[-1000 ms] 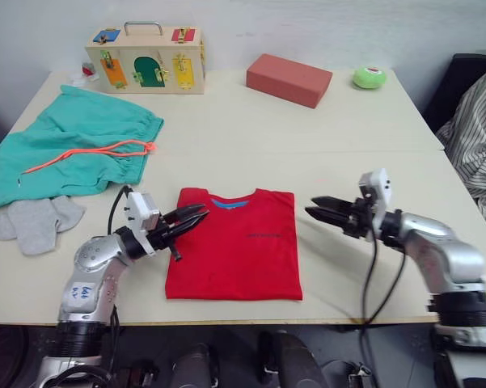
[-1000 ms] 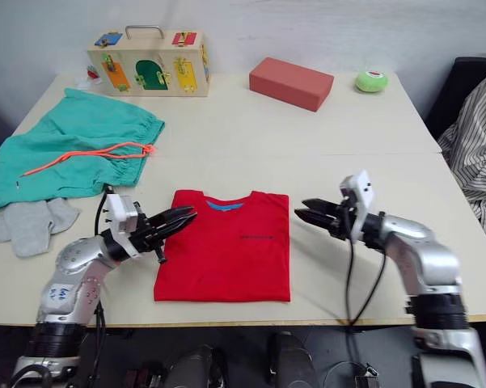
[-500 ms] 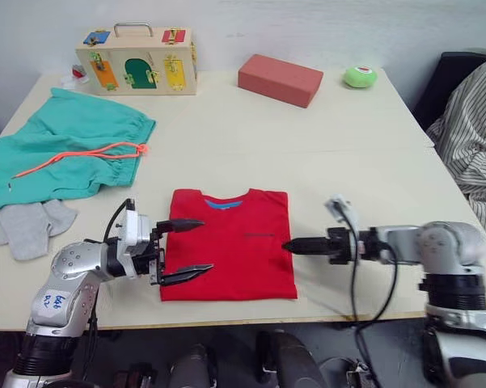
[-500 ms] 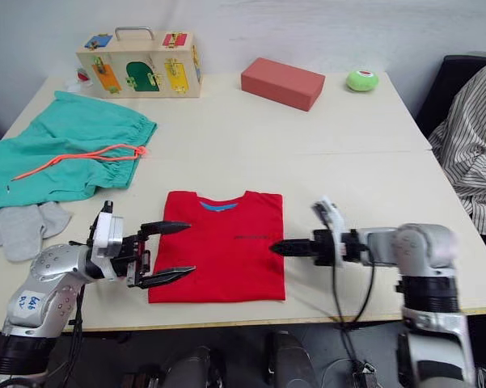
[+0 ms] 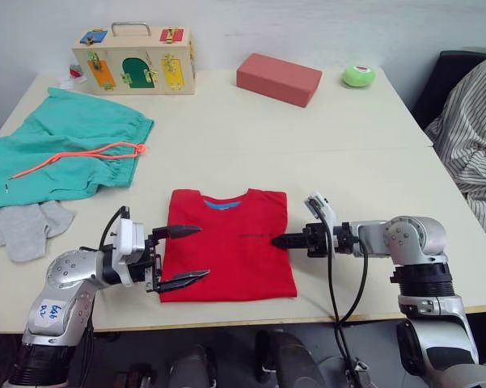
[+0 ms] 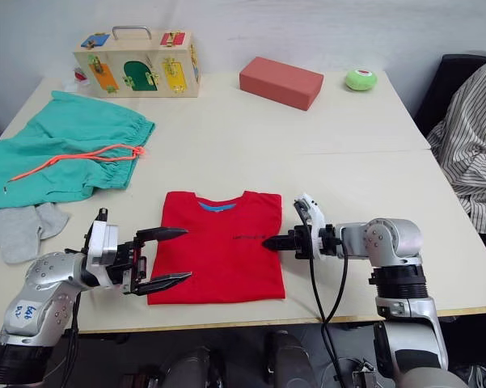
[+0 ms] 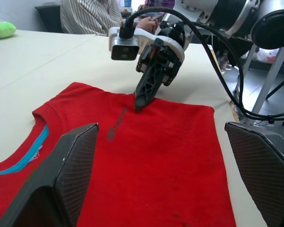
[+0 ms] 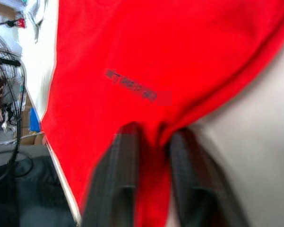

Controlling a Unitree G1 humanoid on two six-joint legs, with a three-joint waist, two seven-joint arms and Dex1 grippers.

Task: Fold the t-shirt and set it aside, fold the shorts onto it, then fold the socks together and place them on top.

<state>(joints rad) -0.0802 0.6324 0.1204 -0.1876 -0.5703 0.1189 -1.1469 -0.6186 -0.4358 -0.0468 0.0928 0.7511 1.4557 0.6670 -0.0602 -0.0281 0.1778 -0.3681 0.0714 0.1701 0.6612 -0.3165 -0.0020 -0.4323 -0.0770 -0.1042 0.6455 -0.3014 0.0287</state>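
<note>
**Right gripper pinches the edge of the t-shirt, left gripper spread wide at the other side**

Our right gripper is closed on the right edge of the t-shirt. In the right wrist view we see red cloth pressed between its two fingers. Our left gripper stands with its fingers wide apart at the left edge of the t-shirt, near the low corner. One finger is over the cloth and the other is by the near edge; we cannot tell if they touch it.

The t-shirt lies folded to a neat rectangle on the tabletop, close to the near edge, between the two grippers. Its collar with the blue label points to the far side.

To the far left lie the shorts, spread flat, with the orange drawstring across them. The socks lie just near of the shorts, at the left edge of the tabletop, touching the hem of the shorts.

At the far side of the tabletop stand a wooden box with coloured doors and a handle, a red-brown block and a small green ball. At the right a person in a striped shirt sits beside the tabletop.
</note>
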